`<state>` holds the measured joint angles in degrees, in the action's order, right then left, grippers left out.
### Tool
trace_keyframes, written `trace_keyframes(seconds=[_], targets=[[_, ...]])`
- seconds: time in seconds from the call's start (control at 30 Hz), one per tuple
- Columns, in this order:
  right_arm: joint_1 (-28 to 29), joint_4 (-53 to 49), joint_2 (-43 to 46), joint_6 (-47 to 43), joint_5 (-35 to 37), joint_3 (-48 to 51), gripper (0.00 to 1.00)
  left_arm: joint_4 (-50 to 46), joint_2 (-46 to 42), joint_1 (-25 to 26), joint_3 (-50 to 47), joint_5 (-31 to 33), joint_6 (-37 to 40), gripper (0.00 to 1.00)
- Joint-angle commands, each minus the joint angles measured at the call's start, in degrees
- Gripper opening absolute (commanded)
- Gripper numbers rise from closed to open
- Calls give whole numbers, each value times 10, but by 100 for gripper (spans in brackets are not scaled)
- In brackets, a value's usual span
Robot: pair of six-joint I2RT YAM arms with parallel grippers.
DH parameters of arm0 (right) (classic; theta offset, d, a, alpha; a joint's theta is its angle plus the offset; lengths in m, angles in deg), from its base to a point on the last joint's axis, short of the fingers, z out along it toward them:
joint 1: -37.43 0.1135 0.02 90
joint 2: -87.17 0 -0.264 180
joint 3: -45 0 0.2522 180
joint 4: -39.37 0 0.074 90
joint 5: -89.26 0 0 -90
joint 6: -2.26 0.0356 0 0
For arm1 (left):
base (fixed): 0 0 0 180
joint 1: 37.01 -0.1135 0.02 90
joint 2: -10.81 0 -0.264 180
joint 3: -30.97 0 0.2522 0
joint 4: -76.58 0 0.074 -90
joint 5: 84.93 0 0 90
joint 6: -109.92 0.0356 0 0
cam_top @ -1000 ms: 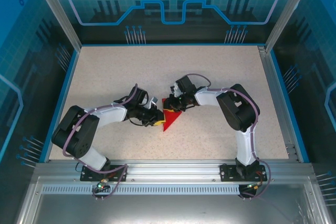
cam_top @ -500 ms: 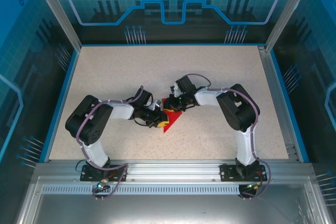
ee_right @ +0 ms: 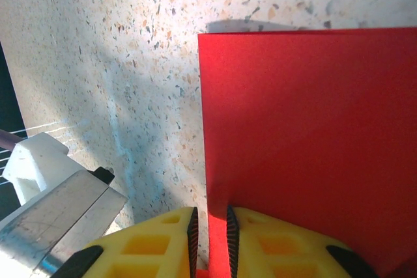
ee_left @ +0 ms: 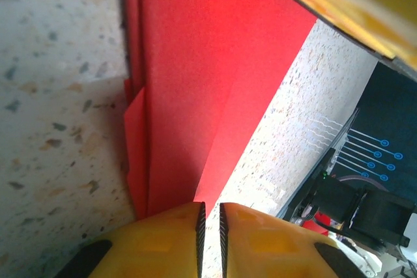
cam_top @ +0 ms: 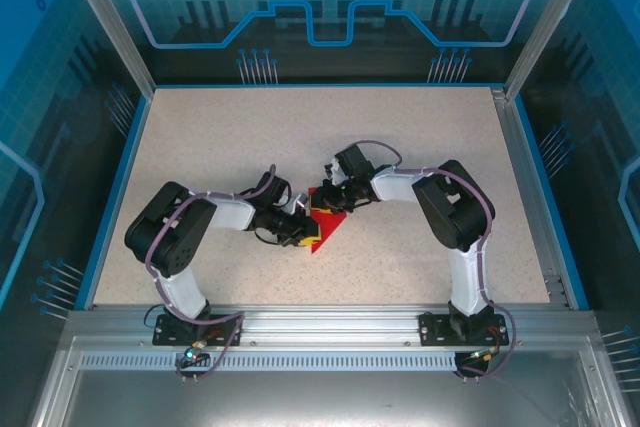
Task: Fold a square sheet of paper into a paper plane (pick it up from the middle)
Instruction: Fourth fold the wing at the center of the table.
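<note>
Folded paper (cam_top: 330, 224) sits mid-frame, long axis roughly top-to-bottom, tip pointing down. Right gripper (ee_right: 208, 218) is straddling its edge. Left gripper (ee_left: 208, 209) is closed to a slit at the tip.

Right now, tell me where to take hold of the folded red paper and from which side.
Pinch the folded red paper at its straight outer edge, coming in low from the side over the table. It lies flat and thin, so only an edge gives the jaws purchase; the right claw straddles that edge this way.
</note>
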<state>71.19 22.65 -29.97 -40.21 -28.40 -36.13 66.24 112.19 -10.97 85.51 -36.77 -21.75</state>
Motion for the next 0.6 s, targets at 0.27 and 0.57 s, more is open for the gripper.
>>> trace_keyframes(seconds=[0.27, 0.57], targets=[[4, -61, -26, -4, 33, 35, 22, -124, -23, 15, -51, -10, 33, 18], [4, -64, -24, -4, 34, 30, 22, -144, -45, 16, -56, -24, 46, 18]])
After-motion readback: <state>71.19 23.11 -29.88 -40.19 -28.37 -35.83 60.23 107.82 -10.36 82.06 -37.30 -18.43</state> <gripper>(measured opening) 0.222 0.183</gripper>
